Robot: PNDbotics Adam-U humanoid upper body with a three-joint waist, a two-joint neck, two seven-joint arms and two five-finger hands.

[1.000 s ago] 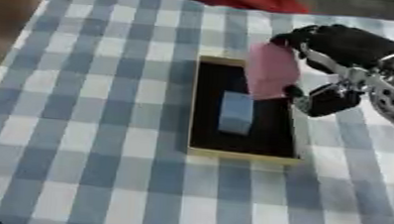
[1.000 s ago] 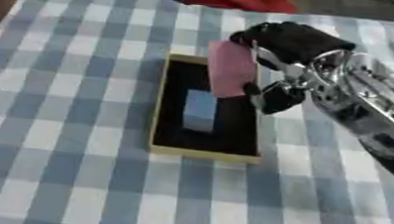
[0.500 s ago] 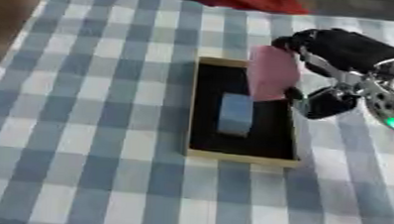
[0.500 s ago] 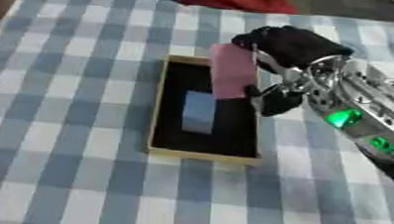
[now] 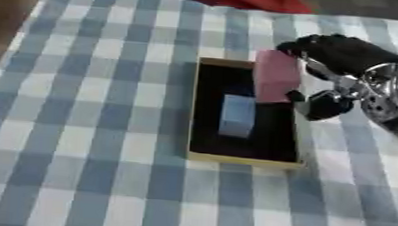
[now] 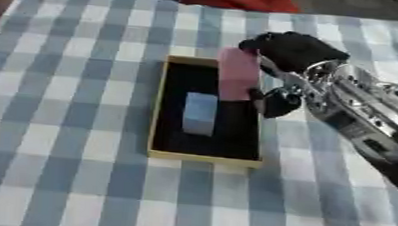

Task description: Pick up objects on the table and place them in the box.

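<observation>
We are bringing the pink block down over the box.

Our right hand [image 5: 337,69] is pinching the pink block [image 5: 276,83], fingers and thumb curled on it, and compared with a second ago we are carrying it a little lower and further in over the right rim of the box [image 5: 243,160], near its far end. The blue block [image 5: 237,115] is already lying inside, mid-box. We judge release is close. The left hand is barely showing at the lower-left corner; its state we cannot tell.

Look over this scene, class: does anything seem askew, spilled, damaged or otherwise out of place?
Nothing spilled or damaged. The only unsettled item is the pink block, pinched by the right hand at the right rim of the box, not lying flat inside. The blue block lies flat in the box, lengthwise along it.
</observation>
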